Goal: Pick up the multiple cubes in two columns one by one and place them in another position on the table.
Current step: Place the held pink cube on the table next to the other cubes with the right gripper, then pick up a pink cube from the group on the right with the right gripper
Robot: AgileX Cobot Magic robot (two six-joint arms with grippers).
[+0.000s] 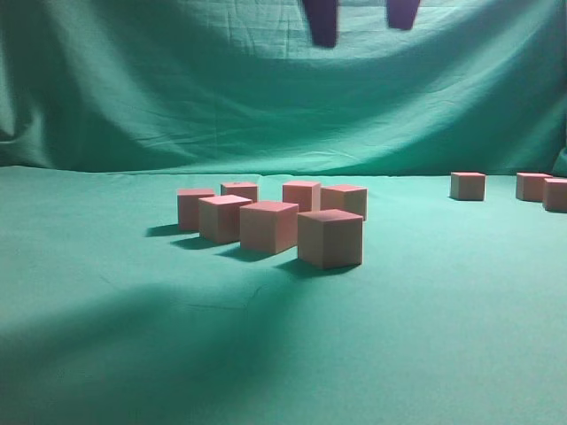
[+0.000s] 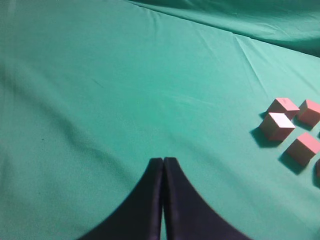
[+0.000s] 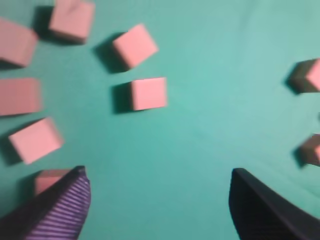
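My right claw (image 3: pixel 157 200) hangs high over the green desk (image 1: pixel 425 336), its jaws wide apart and holding nothing. My left claw (image 2: pixel 163 165) is pressed closed, also holding nothing. Seven cubes (image 1: pixel 330 237) stand clustered mid-desk, and three more (image 1: pixel 467 185) stand far right.

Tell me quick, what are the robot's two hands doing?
Left gripper: shut, fingers pressed together, holding nothing.
Right gripper: open wide, empty, up above the cubes.
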